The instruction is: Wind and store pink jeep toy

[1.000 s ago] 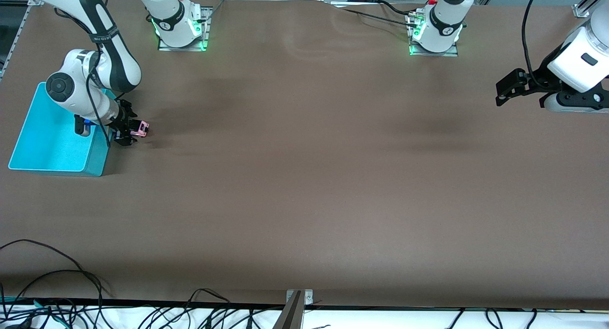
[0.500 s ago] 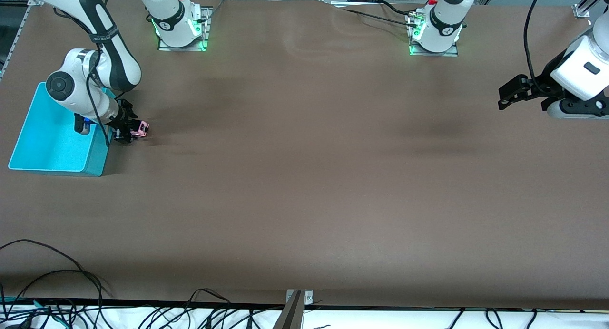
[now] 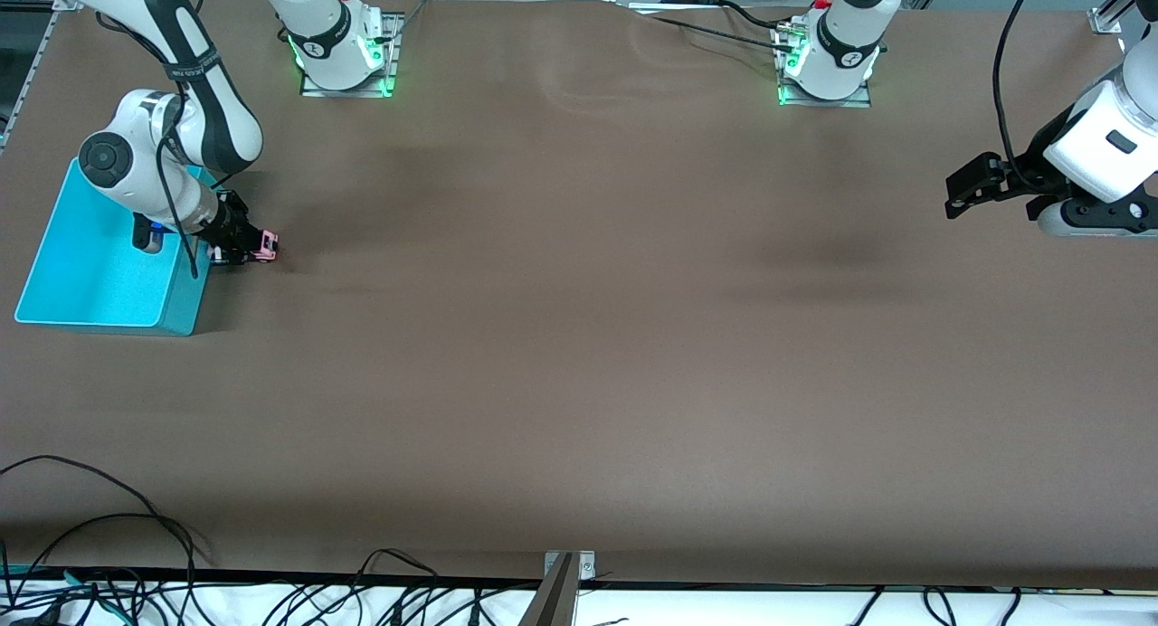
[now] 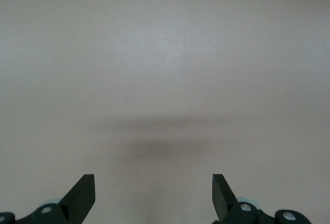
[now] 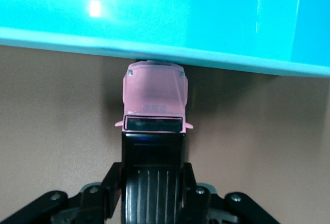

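Observation:
The pink jeep toy (image 3: pixel 267 243) stands on the brown table beside the turquoise bin (image 3: pixel 185 302), toward the right arm's end. My right gripper (image 3: pixel 242 245) is shut on it, low at the table. In the right wrist view the fingers (image 5: pixel 114 181) clamp the jeep's (image 5: pixel 154 92) black-roofed rear. Its pink hood points at the bin's wall (image 5: pixel 206 17) and looks to touch it. My left gripper (image 3: pixel 961 188) hangs open over bare table at the left arm's end, and its wrist view shows nothing between the fingertips (image 4: pixel 153 184).
The bin's inside (image 3: pixel 99 264) shows nothing but the right arm above it. Both arm bases (image 3: pixel 342 61) (image 3: pixel 828 65) stand along the table edge farthest from the front camera. Cables (image 3: pixel 109 535) trail over the nearest edge.
The right gripper's jaws have closed on the jeep, and the hand has shifted slightly toward the bin. The left arm has swayed a little in place, still open.

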Motion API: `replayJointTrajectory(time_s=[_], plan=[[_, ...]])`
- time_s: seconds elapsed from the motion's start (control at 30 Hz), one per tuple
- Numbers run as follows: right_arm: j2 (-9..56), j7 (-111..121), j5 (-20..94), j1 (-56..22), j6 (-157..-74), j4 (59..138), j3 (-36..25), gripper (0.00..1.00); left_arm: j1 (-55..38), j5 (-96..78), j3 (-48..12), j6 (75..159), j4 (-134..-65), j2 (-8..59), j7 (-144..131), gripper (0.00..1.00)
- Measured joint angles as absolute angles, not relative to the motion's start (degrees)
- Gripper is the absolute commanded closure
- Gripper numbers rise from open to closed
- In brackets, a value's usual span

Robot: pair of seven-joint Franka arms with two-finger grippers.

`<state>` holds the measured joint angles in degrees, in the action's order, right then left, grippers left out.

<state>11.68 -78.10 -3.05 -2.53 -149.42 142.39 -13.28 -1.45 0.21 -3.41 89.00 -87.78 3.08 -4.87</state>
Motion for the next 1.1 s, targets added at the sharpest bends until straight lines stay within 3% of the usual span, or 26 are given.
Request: replayJointTrajectory(time_s=[0.33,0.6,1.1], plan=[[11.64,-79.75,-3.05,-4.74,-149.60,142.21,-13.28,0.89,-1.44,0.21,-3.24,89.05,-87.77,3.18,-4.87,0.00],[11.60,-82.67,-3.05,-7.20,-149.54,139.99,-13.21,0.95,-1.44,0.21,-3.21,89.07,-87.77,3.24,-4.87,0.00],[11.52,-83.63,-3.06,-9.68,-131.94,123.33,-13.43,0.96,-1.31,0.20,-3.25,89.15,-87.72,3.64,-4.87,0.00]])
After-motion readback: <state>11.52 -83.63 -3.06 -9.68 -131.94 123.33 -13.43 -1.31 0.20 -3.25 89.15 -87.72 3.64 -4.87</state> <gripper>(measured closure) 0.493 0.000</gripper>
